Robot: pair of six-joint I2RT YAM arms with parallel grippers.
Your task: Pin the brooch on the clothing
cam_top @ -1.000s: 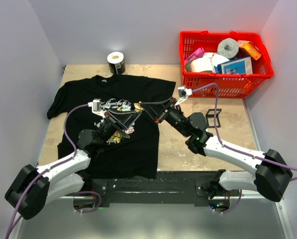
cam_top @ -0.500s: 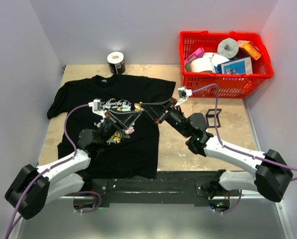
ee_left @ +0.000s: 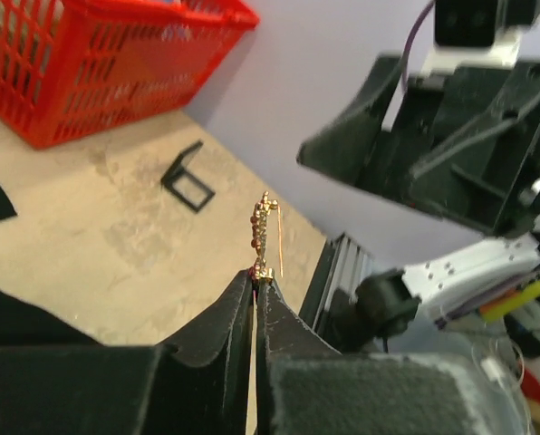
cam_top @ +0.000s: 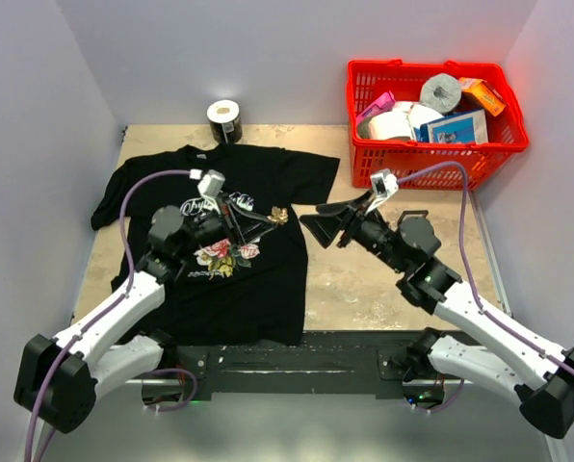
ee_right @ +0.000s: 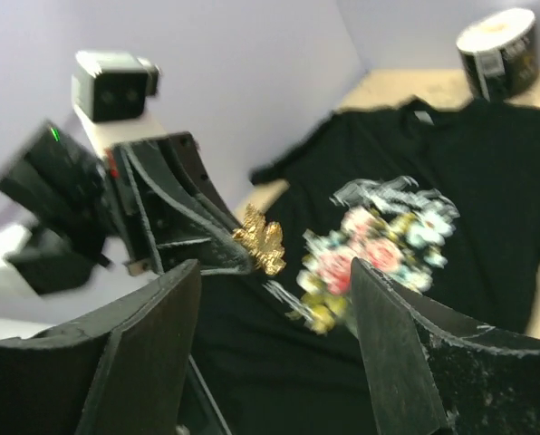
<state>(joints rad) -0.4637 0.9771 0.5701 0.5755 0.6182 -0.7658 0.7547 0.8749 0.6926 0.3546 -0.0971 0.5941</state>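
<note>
Gold-glinting brooch (ee_left: 263,231) pinched in left claw (ee_left: 255,272) over black T-shirt (cam_top: 258,279); right claw (cam_top: 311,214) spread wide, empty.

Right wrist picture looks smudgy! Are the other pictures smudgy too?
Right wrist view: blurry beyond its own fingers; the brooch is a gold smear, the shirt print fuzzy. Left wrist view: brooch sharp, pinched in the left claw. Top view: crisp.

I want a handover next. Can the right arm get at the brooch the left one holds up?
Probably yes: the right fingers stand open and face the brooch across open air; the left fingers pinch only one end.
</note>
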